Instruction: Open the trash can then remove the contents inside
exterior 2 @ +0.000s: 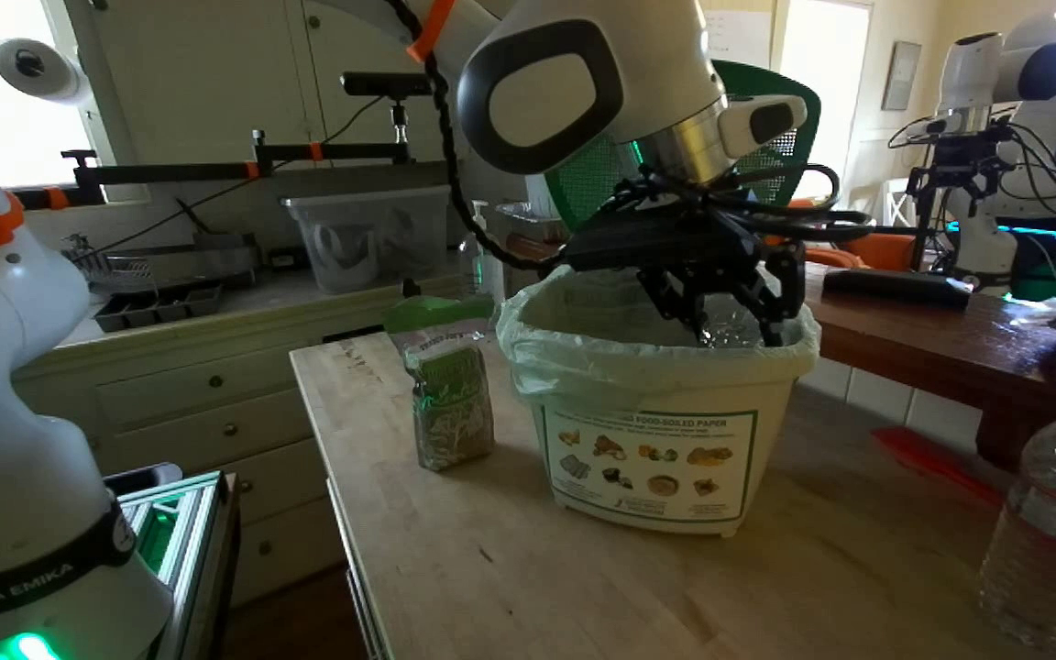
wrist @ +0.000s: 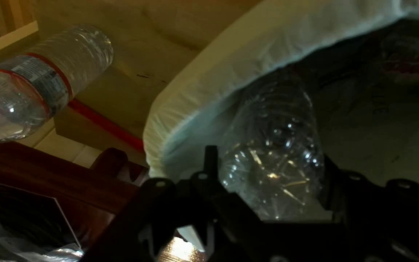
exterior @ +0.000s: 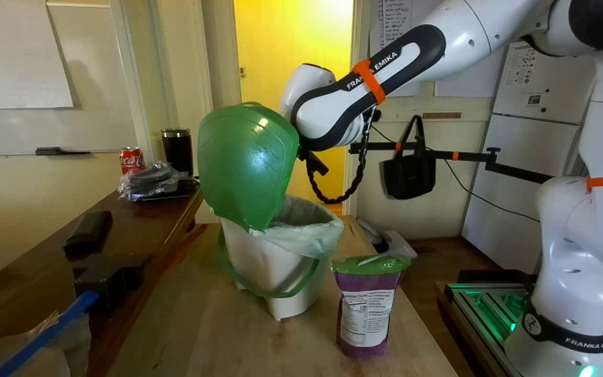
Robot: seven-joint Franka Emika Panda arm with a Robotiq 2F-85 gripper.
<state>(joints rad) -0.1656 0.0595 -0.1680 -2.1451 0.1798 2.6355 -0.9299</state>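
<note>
In an exterior view the trash can (exterior: 270,259) stands with its green lid (exterior: 249,162) raised and a pale liner (exterior 2: 546,339) folded over its rim. My gripper (exterior 2: 737,335) reaches down into the mouth. In the wrist view the gripper (wrist: 269,154) is open around the base of a clear plastic bottle (wrist: 275,160) inside the bin. A sliver of space shows beside the left finger (wrist: 211,160); whether the right one touches cannot be told. Deeper in lies a blurred item with red lettering (wrist: 413,65). Outside, the purple packet (exterior: 367,317) stands upright on the wooden tabletop.
Another clear bottle (exterior 2: 1050,541) stands upright beyond the can. A dark brown desk (exterior: 139,262) runs alongside, carrying a black block, a red soda can (exterior: 131,159) and a plastic-wrapped bundle. The bin's green handle (exterior: 280,294) hangs down its side.
</note>
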